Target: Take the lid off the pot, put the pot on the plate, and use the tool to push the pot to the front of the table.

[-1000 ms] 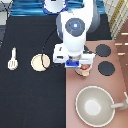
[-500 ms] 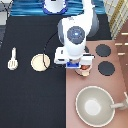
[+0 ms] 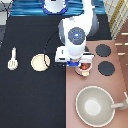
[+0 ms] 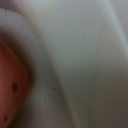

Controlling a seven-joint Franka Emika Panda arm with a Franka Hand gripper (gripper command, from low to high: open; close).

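- Pot (image 3: 84, 68) is sitting on the stove top (image 3: 95, 85), just at its edge beside the black table (image 3: 30, 100), with reddish contents peeking out; the lid is not showing anywhere I can pick out.
- Gripper (image 3: 80, 64) is hanging directly over the pot, covering most of it; whether it is gripping or parted, I cannot tell.
- Plate (image 3: 41, 62) is lying at nine o'clock from the pot, bare, and the tool (image 3: 12, 59) is resting farther out at nine o'clock.
- Wrist view is filling with a pale curved wall and a reddish patch (image 4: 12, 85), probably the pot's rim and contents.
- Pot is looking small, rigid and light, likely smooth; the rim or side tabs seem the sensible hold.
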